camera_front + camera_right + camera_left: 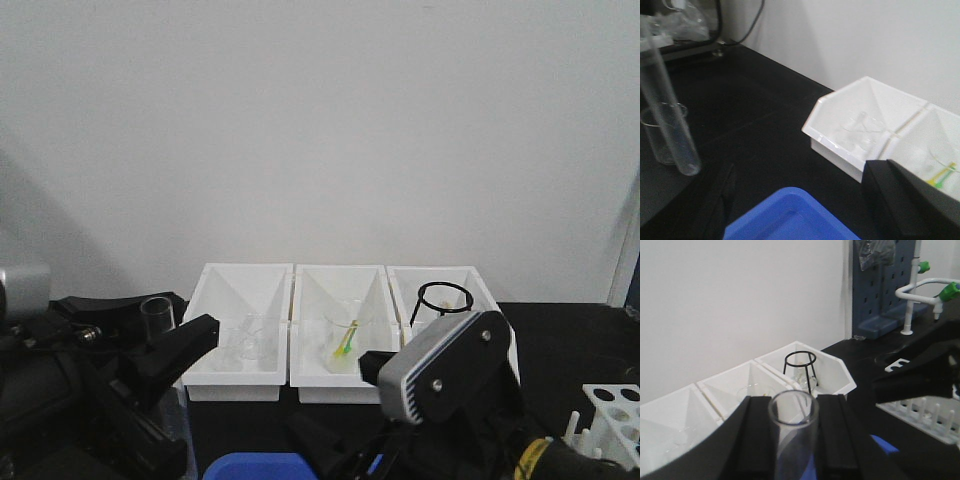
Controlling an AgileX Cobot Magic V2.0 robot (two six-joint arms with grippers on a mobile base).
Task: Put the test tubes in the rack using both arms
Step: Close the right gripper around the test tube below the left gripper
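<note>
A clear test tube (793,426) stands upright between my left gripper's (793,407) two black fingers, which are shut on it just below its open rim. In the front view that test tube (157,315) rises at the left beside the black left gripper (172,342). The right wrist view shows the lower length and rounded bottom of the test tube (671,117) hanging above the black table. My right gripper (805,210) is open and holds nothing, its fingers wide apart over a blue bin. The white rack (612,410) sits at the far right, and the rack (925,415) also shows in the left wrist view.
Three white bins (245,385) line the back of the table, holding glass beakers and a black wire stand (443,300). A blue bin (790,220) lies near the front. A small beaker (657,135) stands behind the tube. The right arm's grey link (450,368) is in front.
</note>
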